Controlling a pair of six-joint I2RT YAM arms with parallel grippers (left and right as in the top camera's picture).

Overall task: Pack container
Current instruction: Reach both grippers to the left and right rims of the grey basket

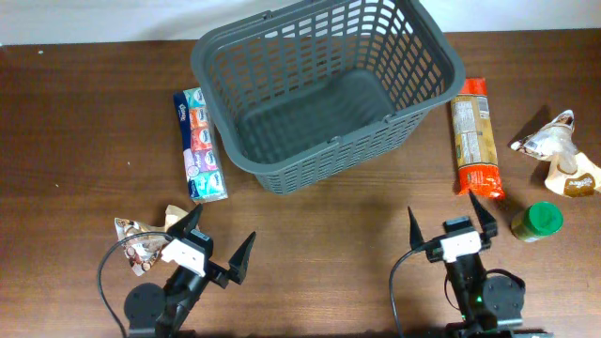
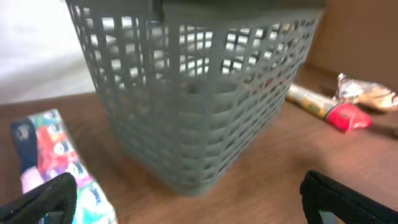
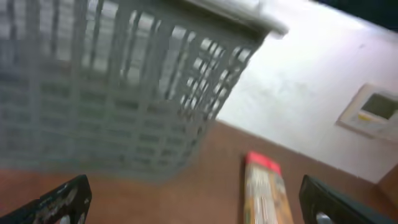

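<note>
Both my pincers gape apart, holding nothing: the left pincer [image 1: 225,225] and right pincer [image 1: 449,208] hover at the near edge of the surface [image 1: 84,141]. The container [image 1: 319,169] sits empty ahead, between my 2 arms. The tissue pack [image 1: 200,145] lies just left of it, nearer my left arm, long axis running away from me; the cracker pack [image 1: 474,139] lies likewise for my right.

The dark grey slotted basket [image 1: 324,89] sits upright (empty) mid-table.
</note>
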